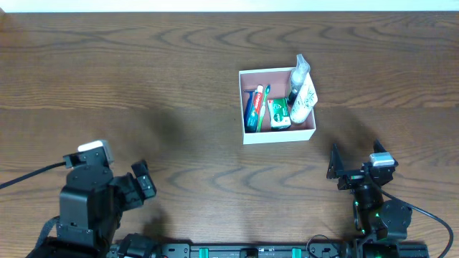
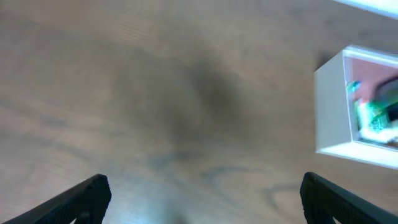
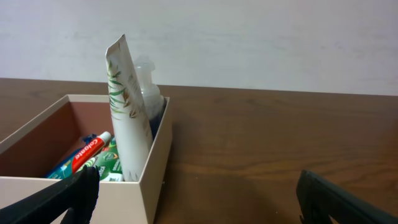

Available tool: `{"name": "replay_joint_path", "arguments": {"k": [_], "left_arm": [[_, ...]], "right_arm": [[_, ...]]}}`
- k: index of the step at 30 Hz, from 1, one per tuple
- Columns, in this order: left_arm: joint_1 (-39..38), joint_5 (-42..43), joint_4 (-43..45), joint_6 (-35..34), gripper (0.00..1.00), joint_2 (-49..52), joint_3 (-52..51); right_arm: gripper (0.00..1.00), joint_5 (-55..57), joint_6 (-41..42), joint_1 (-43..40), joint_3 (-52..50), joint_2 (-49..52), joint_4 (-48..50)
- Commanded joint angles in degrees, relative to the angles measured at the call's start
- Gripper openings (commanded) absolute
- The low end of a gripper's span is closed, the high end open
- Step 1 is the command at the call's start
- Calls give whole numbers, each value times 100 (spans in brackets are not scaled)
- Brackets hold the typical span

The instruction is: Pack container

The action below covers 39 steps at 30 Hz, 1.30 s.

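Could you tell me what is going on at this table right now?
Two robot arms are packing toiletries into a container. It already holds toothpaste, a green box, a white tube and a clear bottle. The left gripper and the right gripper are both open and empty, sitting near the front edge, apart from the container.

Black left arm [image 1: 90, 204] with pale grey block and black cable; black right arm [image 1: 376, 211] with green lights; left end effector [image 2: 205, 196] black.
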Motion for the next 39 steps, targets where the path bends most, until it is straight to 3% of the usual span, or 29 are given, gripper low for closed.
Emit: {"name": "replay_joint_path", "arguments": {"k": [1, 4, 12, 16, 18, 23, 39], "left_arm": [[186, 726, 564, 1036, 98, -264, -468], [354, 981, 1515, 1447, 98, -656, -1259], [767, 1368, 3875, 1438, 98, -1729, -3517], [896, 1513, 4538, 1504, 98, -2186, -4280], [946, 1860, 4787, 1906, 98, -2430, -4592], [1117, 2769, 5047, 2896, 98, -2771, -4970], [1427, 2745, 5049, 2876, 98, -3230, -5204]], "right_arm": [[99, 59, -105, 63, -24, -46, -17], [99, 59, -105, 63, -24, -39, -17], [99, 59, -105, 63, -24, -35, -17], [99, 59, -105, 63, -24, -35, -17], [99, 59, -107, 63, -24, -35, -17], [99, 59, -107, 63, -24, -35, -17], [99, 59, -105, 63, -24, -35, -17]]}}
